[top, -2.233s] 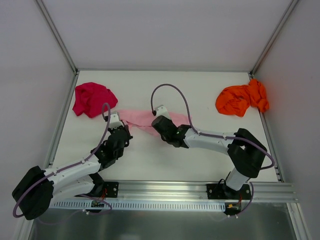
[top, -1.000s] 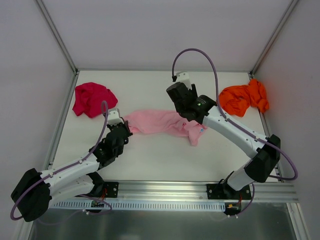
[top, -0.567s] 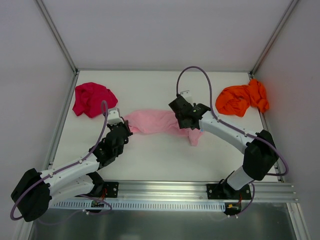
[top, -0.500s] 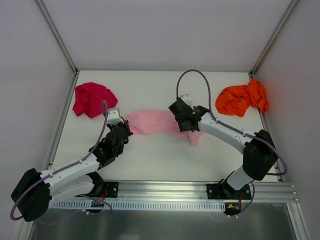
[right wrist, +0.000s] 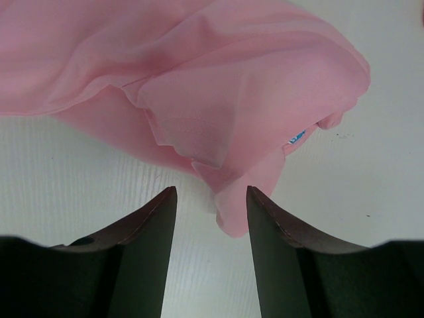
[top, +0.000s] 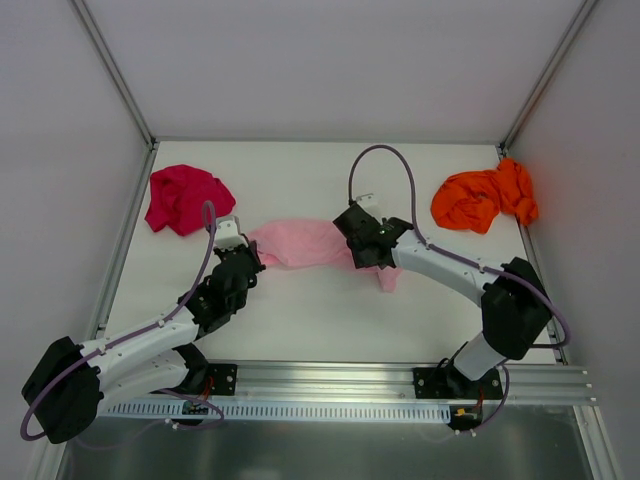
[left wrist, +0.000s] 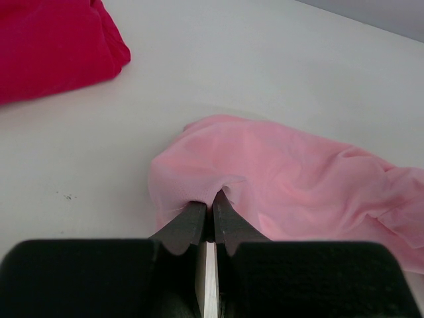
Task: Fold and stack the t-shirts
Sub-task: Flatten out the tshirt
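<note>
**Pink shirt pinched at one end, the other end waiting**

At the far left of the table [top: 300, 320] the magenta-red t-shirt [top: 185, 198] lies crumpled and untouched. Just right of it, the left gripper [left wrist: 207, 215] is clamped tight on the left edge of the pink t-shirt [top: 300, 243], which lies bunched in a strip across the middle. Over the strip's right end, the right gripper [right wrist: 211, 199] stands about half open, its jaws straddling a loose flap but gripping nothing. The orange t-shirt [top: 482, 200] sits heaped in the far right corner.

To spread the shirt well, the right gripper should probably close on a single outer edge — not the stacked folds — then draw away to the right, low over the table.

From above, the right wrist hides the cloth under it. Which part each gripper has — sleeve, hem or collar — cannot be told. A small tag [right wrist: 297, 136] peeks out, its print unreadable.
</note>
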`<action>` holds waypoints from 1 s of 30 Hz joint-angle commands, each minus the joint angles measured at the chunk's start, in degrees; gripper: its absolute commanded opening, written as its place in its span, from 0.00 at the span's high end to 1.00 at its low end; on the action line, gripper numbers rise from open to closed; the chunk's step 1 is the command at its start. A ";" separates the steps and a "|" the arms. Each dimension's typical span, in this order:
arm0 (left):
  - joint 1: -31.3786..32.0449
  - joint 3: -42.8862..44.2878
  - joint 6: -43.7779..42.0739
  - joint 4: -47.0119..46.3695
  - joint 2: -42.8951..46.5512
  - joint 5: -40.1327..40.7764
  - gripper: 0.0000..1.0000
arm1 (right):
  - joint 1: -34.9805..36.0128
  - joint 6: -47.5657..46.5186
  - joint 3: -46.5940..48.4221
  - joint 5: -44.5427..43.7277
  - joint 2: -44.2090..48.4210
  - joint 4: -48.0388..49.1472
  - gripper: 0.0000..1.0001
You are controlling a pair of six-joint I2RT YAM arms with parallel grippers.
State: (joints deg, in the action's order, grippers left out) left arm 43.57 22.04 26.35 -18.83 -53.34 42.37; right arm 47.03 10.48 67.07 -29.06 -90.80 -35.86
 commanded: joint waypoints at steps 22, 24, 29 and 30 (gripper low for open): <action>0.55 1.34 -1.04 -0.86 0.17 0.61 1.00 | -2.82 -3.62 -4.58 -2.40 -5.61 10.63 0.71; 0.55 1.51 -1.04 -1.12 -0.27 0.52 1.00 | -2.82 -4.15 -5.02 -1.97 -5.87 11.94 0.77; 0.55 1.60 -1.04 -1.30 -0.97 0.08 1.00 | -2.82 -4.85 -5.11 -1.44 -5.09 12.83 0.79; 0.55 1.69 -1.04 -1.38 -0.97 -0.01 1.00 | -2.73 -4.94 -5.28 -1.09 -4.65 13.00 0.77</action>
State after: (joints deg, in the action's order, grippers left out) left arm 43.57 22.04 26.30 -18.09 -54.24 42.24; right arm 44.45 6.33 62.02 -29.63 -96.27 -25.32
